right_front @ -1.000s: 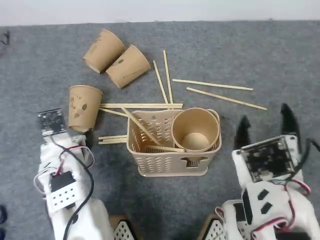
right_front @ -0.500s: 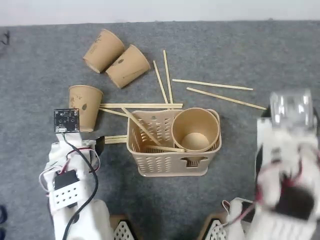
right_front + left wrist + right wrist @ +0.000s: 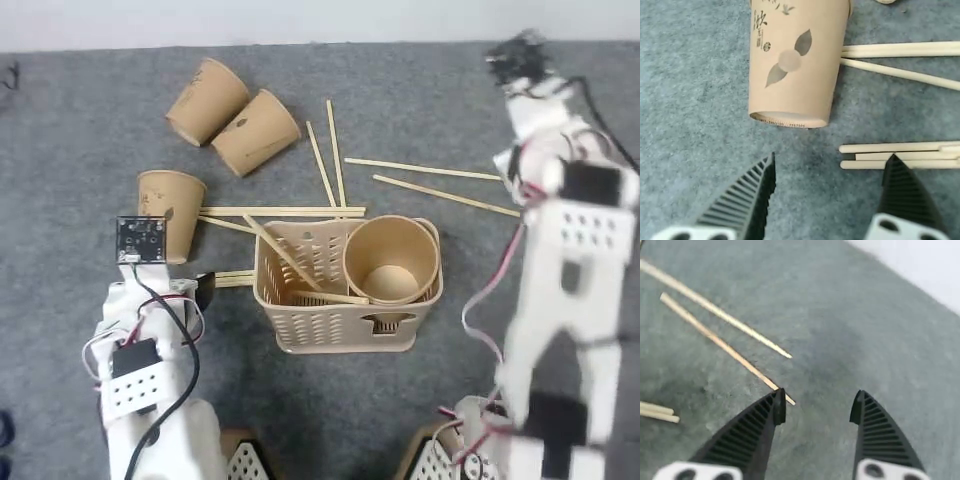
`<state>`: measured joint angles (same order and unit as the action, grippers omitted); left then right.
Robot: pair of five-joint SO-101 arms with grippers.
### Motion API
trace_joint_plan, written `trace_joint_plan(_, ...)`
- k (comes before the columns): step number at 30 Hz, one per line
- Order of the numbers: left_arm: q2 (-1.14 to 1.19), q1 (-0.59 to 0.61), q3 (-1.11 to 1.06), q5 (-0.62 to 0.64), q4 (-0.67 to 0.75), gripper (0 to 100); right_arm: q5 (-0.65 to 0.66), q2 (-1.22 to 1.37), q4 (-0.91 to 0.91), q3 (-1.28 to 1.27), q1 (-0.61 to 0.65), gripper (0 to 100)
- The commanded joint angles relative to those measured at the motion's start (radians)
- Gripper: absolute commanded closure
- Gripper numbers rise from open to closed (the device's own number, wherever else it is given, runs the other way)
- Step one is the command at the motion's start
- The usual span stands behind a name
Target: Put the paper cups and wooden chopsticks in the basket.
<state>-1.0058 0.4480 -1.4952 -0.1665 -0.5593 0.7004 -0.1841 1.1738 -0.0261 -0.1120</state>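
1. Right arm: big move in the last second. It was raised well above the worktop, to the right of the basket [image 3: 340, 330]. Now it is stretched out to the far side of the worktop [image 3: 450, 100], beyond the loose chopsticks [image 3: 450, 196] off the basket's far right corner.
2. Right end effector [image 3: 819, 400]: jaws moderately apart and empty, hanging over bare worktop. One fingertip sits just beside the end of one loose chopstick. It reads as lining up a pick, not yet closing.
3. Left arm: small shift only, toward the basket and slightly forward. Left end effector [image 3: 831, 165]: jaws wide and empty, just short of the base of the nearest paper cup [image 3: 795, 60]. The short chopstick bundle [image 3: 900, 155] lies by one fingertip.
4. Task state:
   - In the basket: one nested cup [image 3: 390, 265] and a couple of binned chopsticks [image 3: 285, 255].
   - Still on the worktop: the nearest paper cup, the two tipped cups [image 3: 250, 135], the long pair [image 3: 280, 211] along the basket's far rim, the angled sticks [image 3: 321, 165], the short bundle and the loose chopsticks.
5. Meaning: no item has moved, only the arms were repositioned. Roughly a third done, by my estimate.
6. Risk: the thin stick lies flat on the soft worktop. The right side probably has to come down squarely over it, or the jaws will close on nothing.
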Motion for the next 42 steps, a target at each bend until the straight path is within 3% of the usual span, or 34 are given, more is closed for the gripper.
trace_joint_plan(1,-0.020,-0.006,0.031,-0.034,0.000,67,0.114,0.148,-0.022,0.138,0.018,77.2)
trace_joint_plan(7,-0.020,-0.006,0.028,-0.040,0.002,67,0.327,0.470,0.008,0.356,0.018,77.2)
trace_joint_plan(12,-0.020,-0.006,0.008,-0.041,0.040,67,0.350,0.750,0.088,0.592,0.045,77.2)
trace_joint_plan(18,-0.020,-0.006,0.007,-0.041,0.040,67,0.482,0.992,0.229,0.838,0.116,77.2)
trace_joint_plan(26,-0.020,-0.006,0.007,-0.041,0.041,67,0.572,1.147,0.432,1.142,0.157,77.2)
trace_joint_plan(42,-0.020,-0.006,0.007,-0.041,0.041,67,0.626,1.343,0.375,1.277,0.176,77.9)
